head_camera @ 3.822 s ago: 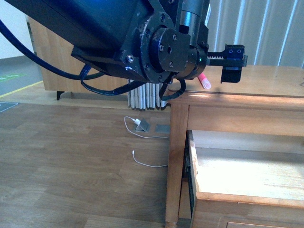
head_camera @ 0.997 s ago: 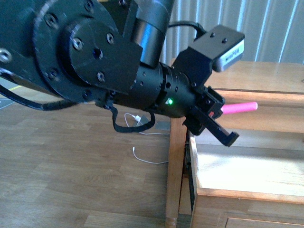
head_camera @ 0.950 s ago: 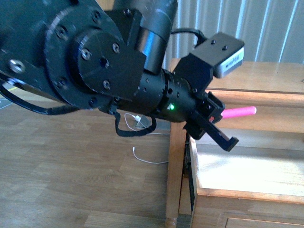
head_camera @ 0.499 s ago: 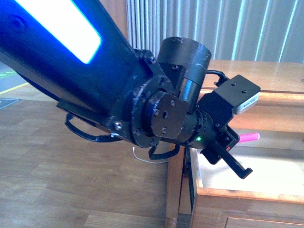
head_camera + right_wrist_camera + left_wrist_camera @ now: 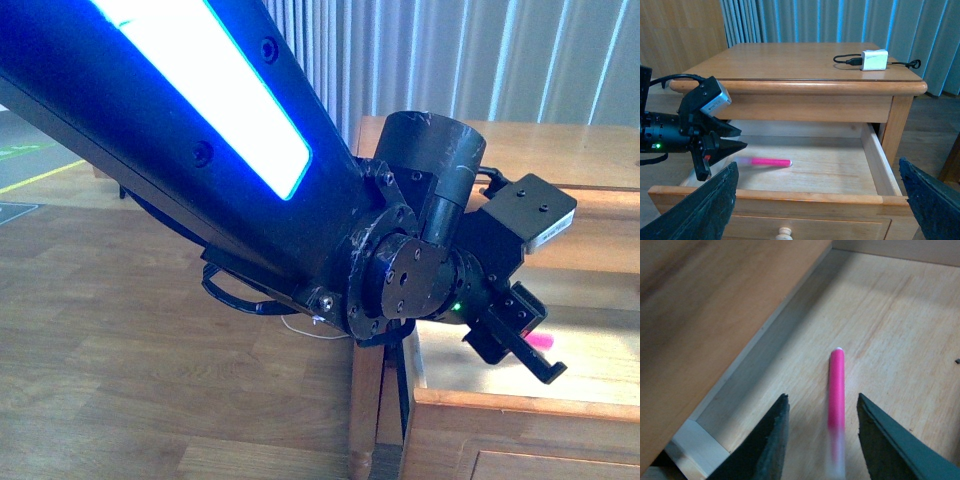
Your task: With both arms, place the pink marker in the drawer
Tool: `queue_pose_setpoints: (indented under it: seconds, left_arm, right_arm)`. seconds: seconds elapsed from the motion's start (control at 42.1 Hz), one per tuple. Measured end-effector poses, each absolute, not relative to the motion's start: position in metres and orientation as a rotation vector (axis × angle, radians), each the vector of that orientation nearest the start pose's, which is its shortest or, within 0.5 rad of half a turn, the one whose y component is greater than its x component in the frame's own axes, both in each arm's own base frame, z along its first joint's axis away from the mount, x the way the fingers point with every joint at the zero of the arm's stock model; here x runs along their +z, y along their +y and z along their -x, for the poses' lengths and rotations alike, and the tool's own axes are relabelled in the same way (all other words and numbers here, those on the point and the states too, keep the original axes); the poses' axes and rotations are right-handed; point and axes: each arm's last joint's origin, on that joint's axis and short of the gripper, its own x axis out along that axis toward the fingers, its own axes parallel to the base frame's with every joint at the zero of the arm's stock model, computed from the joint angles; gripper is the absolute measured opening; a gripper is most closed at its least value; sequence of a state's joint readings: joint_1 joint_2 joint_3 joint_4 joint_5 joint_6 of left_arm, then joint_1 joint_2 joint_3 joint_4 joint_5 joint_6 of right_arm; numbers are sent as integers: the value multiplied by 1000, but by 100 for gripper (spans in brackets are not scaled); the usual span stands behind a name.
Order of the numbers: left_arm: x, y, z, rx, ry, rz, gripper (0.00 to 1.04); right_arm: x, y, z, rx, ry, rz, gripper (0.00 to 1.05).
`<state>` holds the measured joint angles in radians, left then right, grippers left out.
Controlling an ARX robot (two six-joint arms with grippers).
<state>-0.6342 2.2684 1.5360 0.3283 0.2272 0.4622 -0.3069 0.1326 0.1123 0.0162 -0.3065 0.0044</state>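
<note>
The pink marker lies on the floor of the open drawer, its pale cap end blurred. In the left wrist view the marker lies between my left gripper's open fingers, touching neither. In the right wrist view the left gripper hangs over the drawer's left end, beside the marker's cap end. In the front view the left gripper is low over the drawer, with a bit of the marker showing. My right gripper is open and empty in front of the drawer.
The drawer's round knob is at the front. A white charger with a black cable lies on the dresser top. The left arm fills much of the front view. Curtains hang behind the dresser.
The left gripper came down from the dresser top into the drawer with the marker. It has let go, and the marker now lies free on the drawer floor.
</note>
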Motion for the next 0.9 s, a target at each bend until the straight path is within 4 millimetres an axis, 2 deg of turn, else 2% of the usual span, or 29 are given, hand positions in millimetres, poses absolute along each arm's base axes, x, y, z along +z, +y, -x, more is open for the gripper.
queue_pose_setpoints:
  seconds: [0.071,0.19,0.237,0.309,0.38,0.546,0.57,0.688,0.807,0.902]
  left_arm:
    - [152,-300,-397,-918,185,-489,54]
    - [158,-293,-391,-890,169,-456,69]
    - [167,-288,-387,-854,154,-430,79]
    - [177,-282,-382,-816,137,-409,88]
    - [197,-270,-377,-751,103,-372,100]
    - [238,-230,-363,-542,8,-257,99]
    - [246,-219,-359,-503,-15,-237,99]
    - [261,-183,-342,-407,-54,-186,99]
    - [271,-134,-311,-336,-70,-150,99]
    - [272,-112,-291,-295,-75,-136,99]
  right_arm:
    - [193,-22,-98,0,4,-6,96]
    - [193,-22,-98,0,4,-6,96]
    - [193,-22,-98,0,4,-6,96]
    - [193,-22,-98,0,4,-6,96]
    - [193,-22,-98,0,4,-6,96]
    - [193,-22,-98,0,4,-6,96]
    - [193,-22,-98,0,4,-6,96]
    - [193,-22,-98,0,4,-6,96]
    - [193,-22,-98,0,4,-6,96]
    - [193,-22,-98,0,4,-6,96]
